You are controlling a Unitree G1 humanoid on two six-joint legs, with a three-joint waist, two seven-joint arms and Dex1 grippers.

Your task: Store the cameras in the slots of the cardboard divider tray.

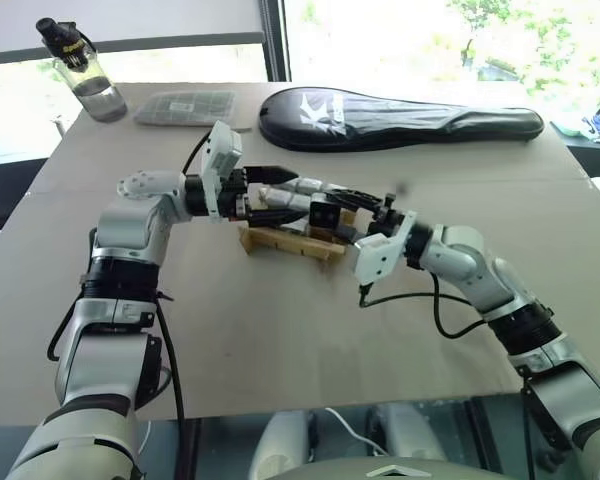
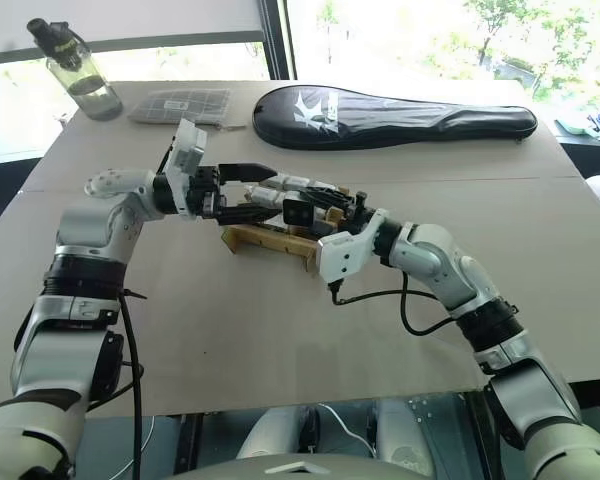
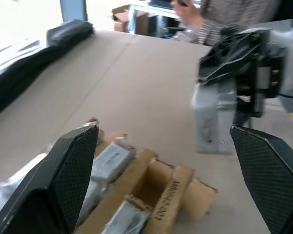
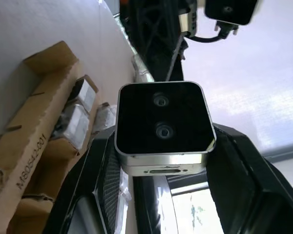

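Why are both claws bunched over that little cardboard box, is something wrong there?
Nothing looks broken or spilled. The right gripper holds one camera above the cardboard divider tray, facing the open left gripper. The tray sits askew on the table.

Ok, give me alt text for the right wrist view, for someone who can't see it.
A silver-edged camera with a dark face and two lenses is clamped between the right gripper's black fingers. Beside it lies the cardboard divider tray, with wrapped cameras in some slots, on a tan table.
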